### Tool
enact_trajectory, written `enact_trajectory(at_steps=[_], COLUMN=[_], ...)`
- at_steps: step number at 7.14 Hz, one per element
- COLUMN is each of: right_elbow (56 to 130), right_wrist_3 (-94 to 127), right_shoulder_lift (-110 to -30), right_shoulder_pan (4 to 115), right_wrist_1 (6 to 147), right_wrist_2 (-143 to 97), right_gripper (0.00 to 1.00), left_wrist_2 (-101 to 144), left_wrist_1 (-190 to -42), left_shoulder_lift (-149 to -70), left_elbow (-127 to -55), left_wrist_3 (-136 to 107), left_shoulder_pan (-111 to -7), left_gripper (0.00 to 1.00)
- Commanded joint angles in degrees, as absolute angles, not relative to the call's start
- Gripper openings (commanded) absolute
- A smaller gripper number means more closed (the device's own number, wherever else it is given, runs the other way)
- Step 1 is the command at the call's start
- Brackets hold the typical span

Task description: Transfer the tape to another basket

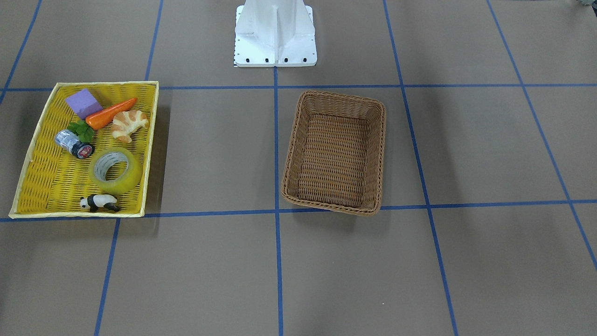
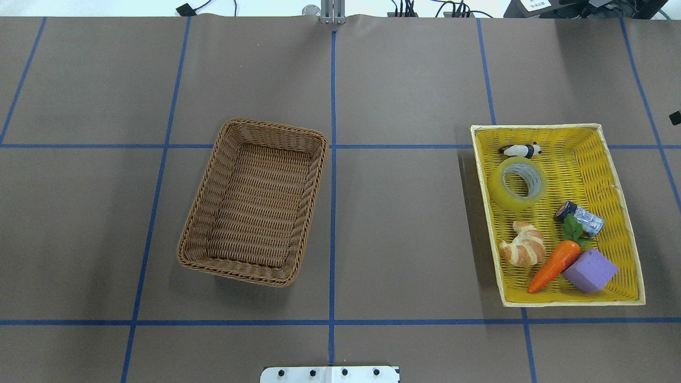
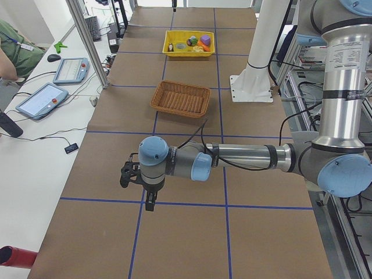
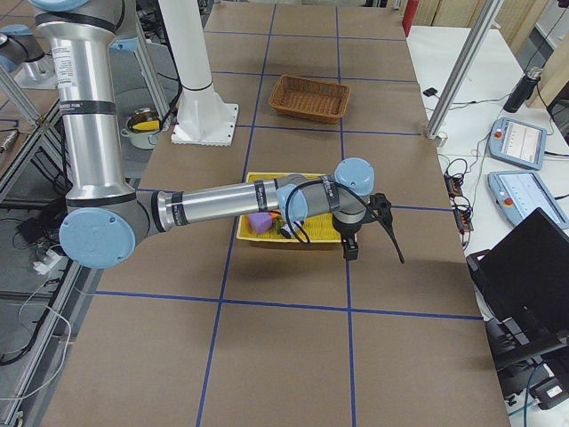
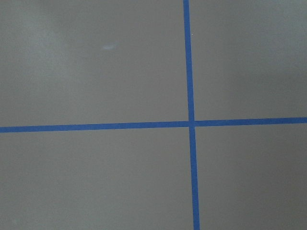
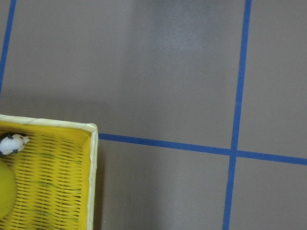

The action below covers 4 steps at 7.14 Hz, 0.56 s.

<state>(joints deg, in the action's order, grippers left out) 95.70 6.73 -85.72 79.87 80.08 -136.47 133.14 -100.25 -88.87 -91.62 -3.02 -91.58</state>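
The tape [image 1: 127, 180], a translucent yellow roll, lies flat in the shallow yellow tray [image 1: 107, 84]; it also shows in the overhead view [image 2: 500, 187] and at the left edge of the right wrist view [image 6: 3, 191]. The brown wicker basket [image 1: 336, 98] [image 2: 274, 131] stands apart near the table's middle, with nothing in it. My left gripper [image 3: 138, 189] hovers over bare table, far from both. My right gripper [image 4: 343, 237] hovers just beyond the tray's far side. Both show only in side views, so I cannot tell whether they are open or shut.
The tray also holds a panda figure [image 2: 521, 150], a croissant [image 2: 524, 246], a carrot [image 2: 553, 261], a purple block [image 2: 589, 270] and a silver cylinder with a black end [image 2: 582, 218]. The robot's white base [image 1: 275, 35] stands behind the baskets.
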Motion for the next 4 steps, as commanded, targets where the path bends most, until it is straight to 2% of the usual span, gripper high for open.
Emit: enact_trajectory(at_steps=[1,4], right_elbow=[93.97,93.17], right_wrist_3=[7.29,7.56], right_shoulder_lift=[-86.31,-83.15], right_shoulder_pan=[74.03,69.88], right_wrist_1=[67.98,67.95], right_wrist_2=[-135.62,-135.00], right_gripper=[1.00,1.00], left_wrist_2=[132.19,132.27], left_wrist_1=[-103.88,-104.59], left_shoulder_lift=[-88.51,-88.34], left_elbow=[-91.15,-89.91], left_wrist_3=[-3.25,-2.99], left_shoulder_pan=[-91.49,-91.49], left_gripper=[0.98,0.98])
